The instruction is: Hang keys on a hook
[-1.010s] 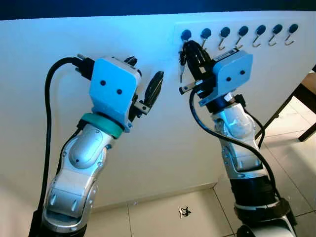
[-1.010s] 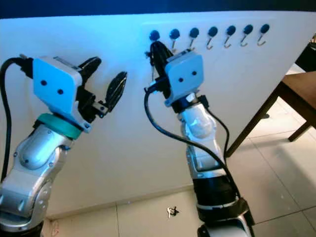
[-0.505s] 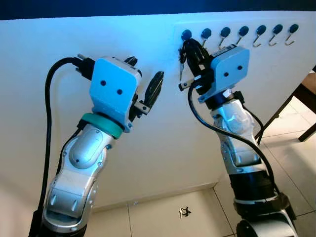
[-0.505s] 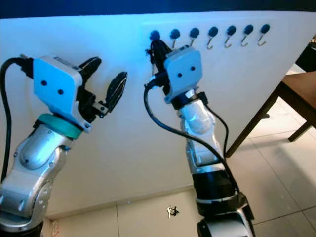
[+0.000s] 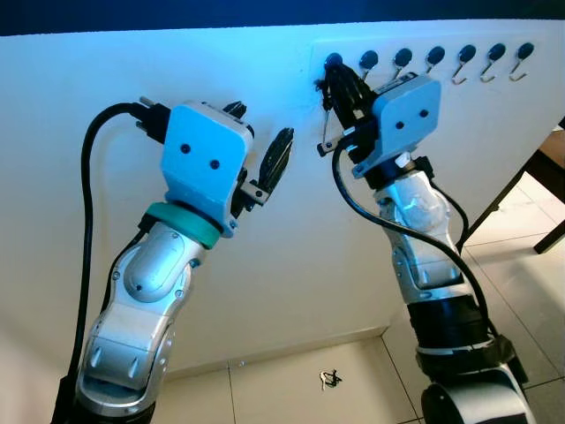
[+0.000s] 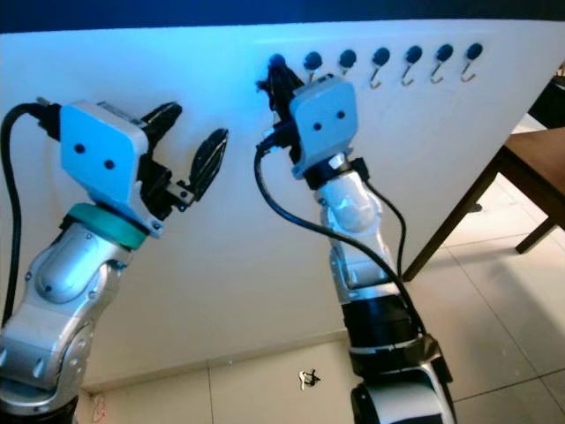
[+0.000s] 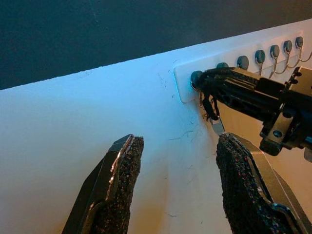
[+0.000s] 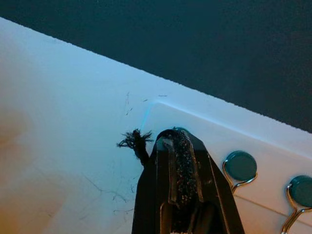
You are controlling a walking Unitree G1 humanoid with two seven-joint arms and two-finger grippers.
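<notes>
A row of several metal hooks (image 5: 433, 58) with round blue-grey heads sits on a white plate high on the white wall. My right gripper (image 5: 340, 81) is raised to the leftmost hook (image 5: 333, 61) and is shut on the keys (image 7: 217, 126). A silver key and a black cord dangle just under that hook. In the right wrist view the closed fingers (image 8: 176, 156) press up to the plate, and a frayed black tassel (image 8: 133, 140) sticks out beside them. My left gripper (image 5: 258, 132) is open, held up against the bare wall to the left of the hooks, holding nothing.
A second small bunch of keys (image 5: 330, 380) lies on the tiled floor at the foot of the wall. A dark wooden table (image 6: 538, 172) stands at the right edge. The other hooks (image 5: 496, 55) to the right carry nothing.
My right gripper has moved only slightly with the keys, staying at the leftmost hook. The left arm has stayed still.
</notes>
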